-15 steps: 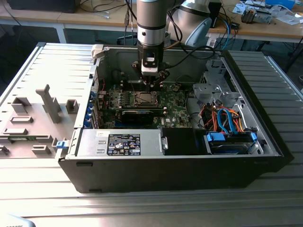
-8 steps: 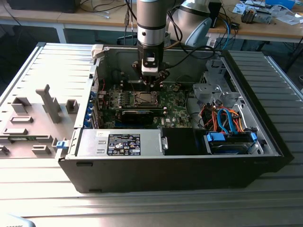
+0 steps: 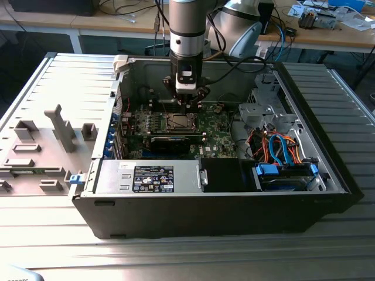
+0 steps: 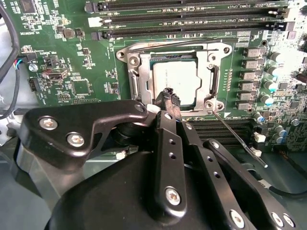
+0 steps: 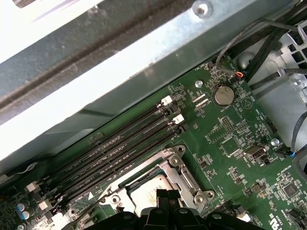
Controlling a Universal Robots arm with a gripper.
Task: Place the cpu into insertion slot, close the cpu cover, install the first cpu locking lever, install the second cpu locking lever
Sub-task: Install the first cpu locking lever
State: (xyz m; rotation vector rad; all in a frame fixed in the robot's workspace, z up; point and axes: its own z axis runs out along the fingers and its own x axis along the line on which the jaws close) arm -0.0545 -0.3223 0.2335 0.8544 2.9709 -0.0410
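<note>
The cpu (image 4: 175, 80) lies in the insertion slot (image 4: 211, 81) on the green board, its silver top showing through the window of the cpu cover (image 4: 139, 76), which lies flat over it. One thin wire locking lever (image 4: 177, 44) runs along the socket's edge beside the memory slots. A second locking lever (image 4: 240, 139) sticks out loose from the socket's corner across the board. My gripper (image 4: 170, 98) hangs just over the socket, fingers together, holding nothing. In the exterior view the gripper (image 3: 186, 104) stands right above the socket (image 3: 179, 122). The cpu (image 5: 146, 190) also appears in the first wrist view.
Long memory slots (image 4: 192, 14) lie beside the socket. The case wall (image 5: 120, 62) rises close behind them. Blue and orange cables (image 3: 281, 146) and a drive cage fill the exterior view's right. A power supply (image 3: 152, 175) sits in front, and a plate with grey holders lies on the exterior view's left.
</note>
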